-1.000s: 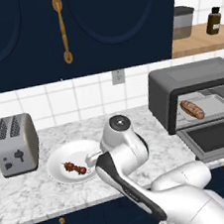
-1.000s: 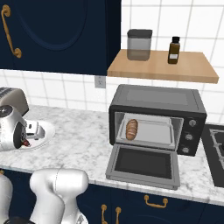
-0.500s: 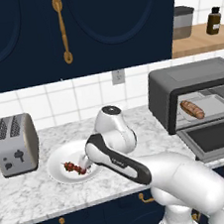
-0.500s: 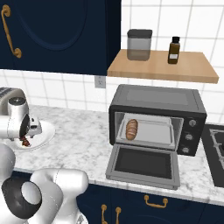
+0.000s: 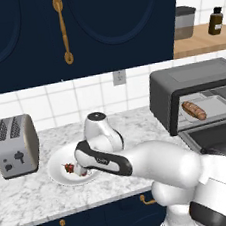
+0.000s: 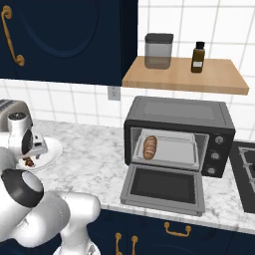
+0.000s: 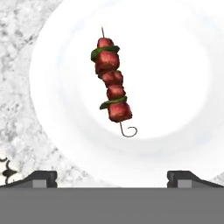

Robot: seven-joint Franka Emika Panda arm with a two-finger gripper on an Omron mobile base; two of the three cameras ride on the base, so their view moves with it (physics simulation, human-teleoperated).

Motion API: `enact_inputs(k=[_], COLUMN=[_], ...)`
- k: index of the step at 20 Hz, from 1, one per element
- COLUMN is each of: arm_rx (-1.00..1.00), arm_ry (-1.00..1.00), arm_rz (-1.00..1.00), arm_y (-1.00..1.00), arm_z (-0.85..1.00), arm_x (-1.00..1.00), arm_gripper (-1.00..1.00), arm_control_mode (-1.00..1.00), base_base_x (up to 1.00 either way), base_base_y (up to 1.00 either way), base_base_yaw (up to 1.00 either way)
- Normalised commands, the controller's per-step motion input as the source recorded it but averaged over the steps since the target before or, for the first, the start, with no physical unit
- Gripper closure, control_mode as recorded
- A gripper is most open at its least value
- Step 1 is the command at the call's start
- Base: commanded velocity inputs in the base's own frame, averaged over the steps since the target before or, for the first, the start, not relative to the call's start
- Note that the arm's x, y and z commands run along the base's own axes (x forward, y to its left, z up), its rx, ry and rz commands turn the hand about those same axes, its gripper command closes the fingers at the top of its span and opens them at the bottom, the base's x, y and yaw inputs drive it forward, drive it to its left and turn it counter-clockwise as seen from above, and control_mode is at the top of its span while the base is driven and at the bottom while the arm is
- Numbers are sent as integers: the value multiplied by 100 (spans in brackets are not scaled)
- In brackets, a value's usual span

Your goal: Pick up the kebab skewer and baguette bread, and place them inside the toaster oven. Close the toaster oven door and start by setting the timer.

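The kebab skewer [image 7: 110,82] is lying on the white plate [image 7: 183,78] at the tabletop's left, under the pincer [image 7: 112,177], whose jaws are standing wide apart. Light, thin, likely slippery; gripping across the meat chunks looks safest.

I face a white-and-grey marble counter [image 5: 30,199] backed by white square wall tiles [image 6: 74,102]. Navy upper cabinets [image 5: 113,24] with 1 brass handle [image 5: 62,28] hang overhead; navy drawers [image 6: 174,236] sit below. A light wooden shelf [image 6: 184,79] juts from the wall.
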Motion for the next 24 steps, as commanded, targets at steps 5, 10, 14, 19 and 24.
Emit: enact_inputs(k=[5, 10, 14, 19, 24], arm_rx=[-4, -1, 0, -1, -2], arm_ry=[6, 11, 13, 3, 0], arm_rz=[1, 2, 1, 1, 0], arm_y=[18, 19, 16, 18, 6], arm_z=[-40, -29, -25, -15, -17], arm_x=[38, 49, 33, 4, -5], arm_gripper=[-100, -100, -100, -100, -100], arm_control_mode=[-100, -100, -100, -100, -100], base_base_x=[0, 0, 0, 0, 0], base_base_y=[0, 0, 0, 0, 0], base_base_yaw=[0, 0, 0, 0, 0])
